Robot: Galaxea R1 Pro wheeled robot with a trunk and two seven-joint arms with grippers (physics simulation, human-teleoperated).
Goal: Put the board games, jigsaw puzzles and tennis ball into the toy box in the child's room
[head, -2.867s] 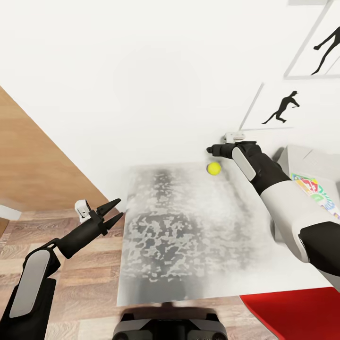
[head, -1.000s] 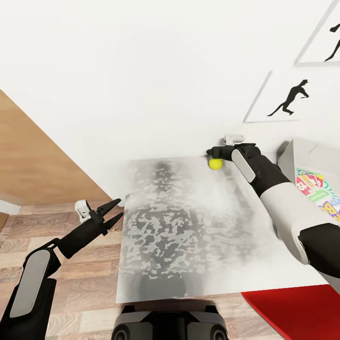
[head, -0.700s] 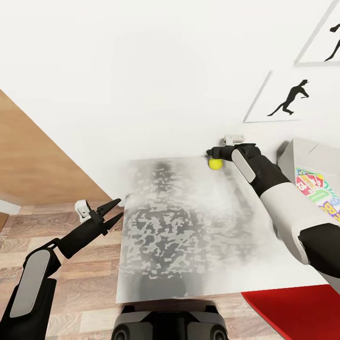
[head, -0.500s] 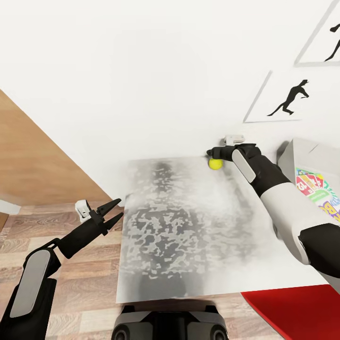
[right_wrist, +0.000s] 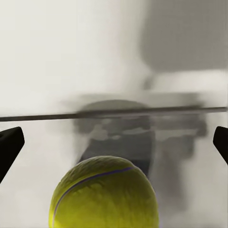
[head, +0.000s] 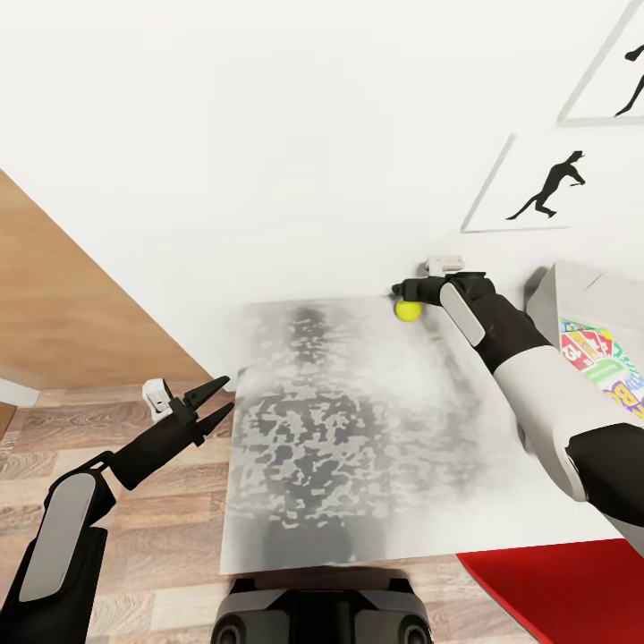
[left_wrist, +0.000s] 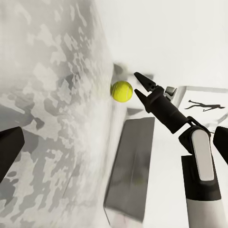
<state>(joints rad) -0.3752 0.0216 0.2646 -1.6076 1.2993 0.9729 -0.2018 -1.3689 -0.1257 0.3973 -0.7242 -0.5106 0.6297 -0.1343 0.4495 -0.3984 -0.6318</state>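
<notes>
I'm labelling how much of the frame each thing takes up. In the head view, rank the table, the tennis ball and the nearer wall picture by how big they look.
1. table, by far the largest.
2. wall picture with the black figure, cut off at the frame's right edge.
3. tennis ball, smallest, a small dot beside the right claw.

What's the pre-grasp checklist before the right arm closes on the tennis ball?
1. Right end effector open: ok; fingertips sit wide at the edges of the right wrist view.
2. Tennis ball on the table, near the back edge by the wall: ok.
3. Ball centred between the fingers: ok sideways; depth cannot tell.
4. Fingers around the ball: not ok; in the left wrist view the tips are beside it, not enclosing it.
5. Left end effector open and off the table's left edge: ok.
6. Toy box within reach on the right: cannot tell.
</notes>
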